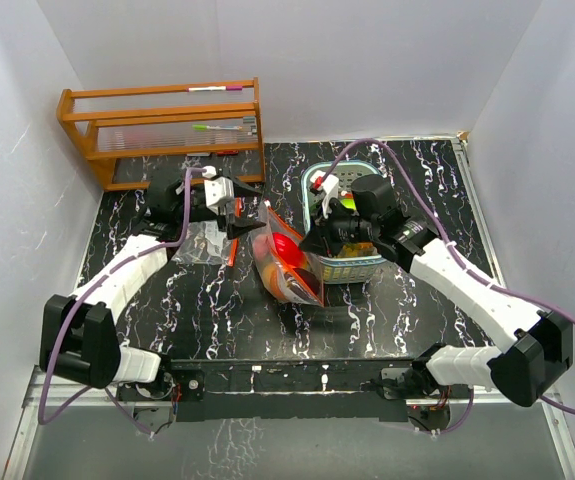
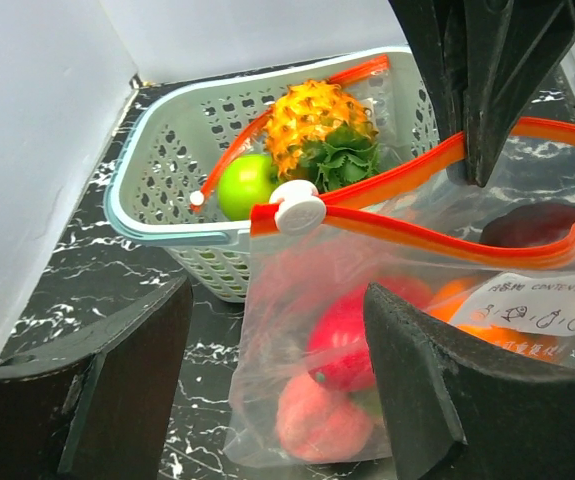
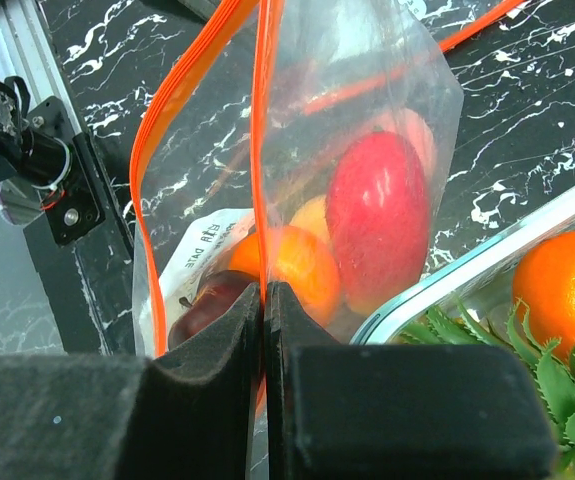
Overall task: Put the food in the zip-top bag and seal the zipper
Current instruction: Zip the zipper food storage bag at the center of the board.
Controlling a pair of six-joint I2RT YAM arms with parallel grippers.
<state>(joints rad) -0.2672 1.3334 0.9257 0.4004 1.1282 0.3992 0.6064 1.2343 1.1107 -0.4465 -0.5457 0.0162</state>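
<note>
Clamping the rim, my right gripper (image 3: 264,295) has its jaws pressed together on the clear plastic zip-top bag with orange zipper strips (image 3: 407,90). My left gripper (image 2: 277,300) is spread wide around the bag's end with the round white slider (image 2: 295,207); I cannot tell whether it touches.

On the overhead feed the teal perforated plastic basket (image 2: 157,160) crowds the bag at 2 o'clock. A small clear packet (image 1: 199,245) lies at 9 o'clock, and a wooden rack (image 1: 162,130) stands at 11.

Inside the bag are a red toy fruit (image 3: 377,215), an orange toy fruit (image 3: 292,265), a dark purple toy fruit (image 3: 207,305) and a pink toy fruit (image 2: 317,420). The basket holds a spiky pineapple-like toy fruit (image 2: 317,115), a green toy fruit (image 2: 245,185) and a second orange fruit (image 3: 562,290).

The bag stands mid-table, mouth up and parted, its long axis running 11 to 5 o'clock.
</note>
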